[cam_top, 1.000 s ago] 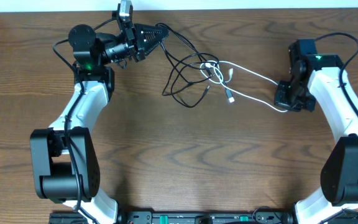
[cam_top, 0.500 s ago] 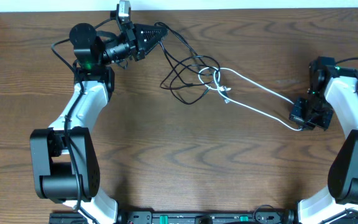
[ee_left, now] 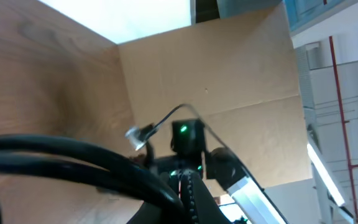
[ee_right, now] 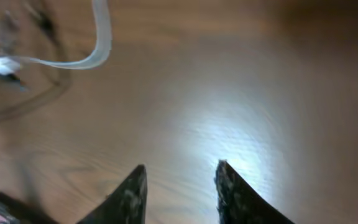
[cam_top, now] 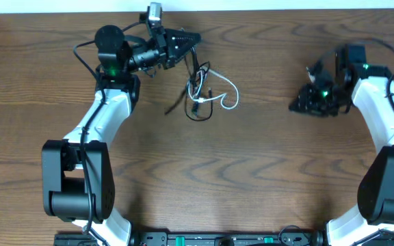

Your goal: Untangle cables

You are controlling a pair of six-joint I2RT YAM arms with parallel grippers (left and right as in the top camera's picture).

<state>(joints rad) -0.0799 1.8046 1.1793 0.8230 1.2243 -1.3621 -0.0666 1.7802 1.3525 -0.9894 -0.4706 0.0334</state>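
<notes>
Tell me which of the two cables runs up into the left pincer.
The black cable: it runs up to the shut left pincer, while the white cable hangs tangled in the black one.

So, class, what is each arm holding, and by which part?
Left fingers pinch the black cable by its uppermost strand; right fingers stand apart, holding nothing.
</notes>
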